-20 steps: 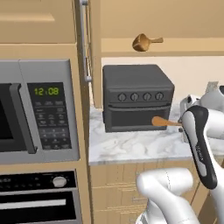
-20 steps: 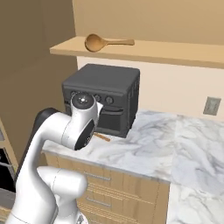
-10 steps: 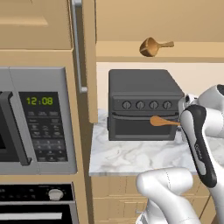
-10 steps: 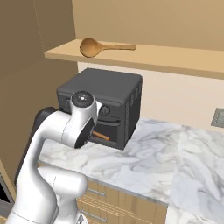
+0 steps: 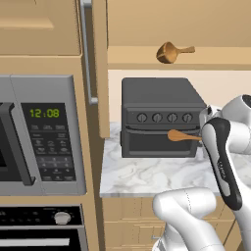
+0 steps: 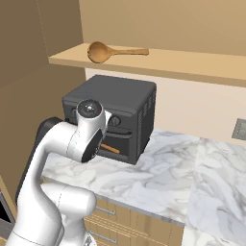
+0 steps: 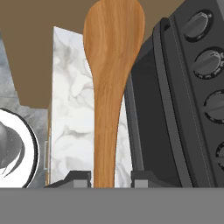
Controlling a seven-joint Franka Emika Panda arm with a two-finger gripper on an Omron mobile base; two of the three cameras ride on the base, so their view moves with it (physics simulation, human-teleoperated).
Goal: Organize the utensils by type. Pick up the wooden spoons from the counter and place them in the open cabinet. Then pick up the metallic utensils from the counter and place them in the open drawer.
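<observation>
Both base views shifted earlier but now hold still, so the base has stopped; the held spoon keeps its place against the arm. Left to right in the left base view: the steel microwave [image 5: 41, 139] shows the only readable writing, a green 12:08, its keypad labels too small to read. Next stands the tall tan cabinet door [image 5: 100, 68], then the black toaster oven with four knobs [image 5: 162, 117] on the white marble counter [image 5: 147, 174]. Above, an orange-brown wooden spoon with a round bowl [image 5: 172, 51] lies on the open cabinet's tan shelf [image 6: 192, 62]. The gripper [image 7: 111, 180] is closed on the handle of a second orange-brown wooden spoon [image 7: 111, 83], carried level, just in front of the oven door. Likely risks: the bowl end clipping the oven (they sit very near) as the arm lifts, or striking the shelf's front edge and twisting loose
</observation>
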